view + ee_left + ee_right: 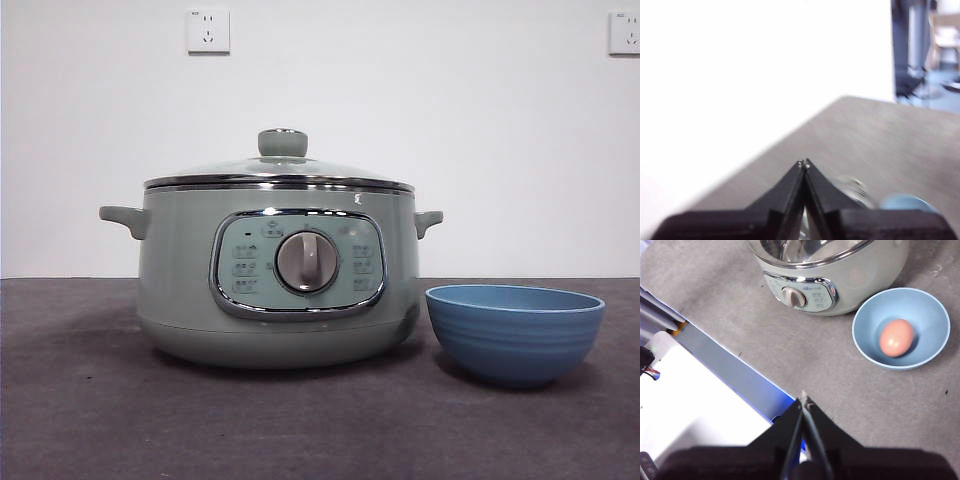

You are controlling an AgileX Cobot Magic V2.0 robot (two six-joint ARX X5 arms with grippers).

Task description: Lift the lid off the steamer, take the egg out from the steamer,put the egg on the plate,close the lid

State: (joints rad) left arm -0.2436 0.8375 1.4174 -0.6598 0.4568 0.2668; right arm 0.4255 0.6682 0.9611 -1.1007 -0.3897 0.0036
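**Egg in the bowl, lid on: the job looks finished**

In the front view the steamer (278, 290) fills the middle of the frame on the grey surface (80, 420), and the lid (280, 170) sits level on its rim, its green knob upright at the top centre. The plate (515, 332), a deep blue bowl, stands just beside the pot at the lower right, apart from it. From above, the right wrist view shows the egg (896, 338) lying inside that bowl, a pale orange-pink oval near its middle.

Neither arm enters the front view. The left pincer (804, 164) hangs high with its jaws together and nothing between them; the right pincer (804, 400) is likewise pressed together and empty, well apart from pot and bowl.

Judging by how things lie, every step has been carried out and the closing of the lid is done. No further grasp seems called for; at most the arms should keep clear.
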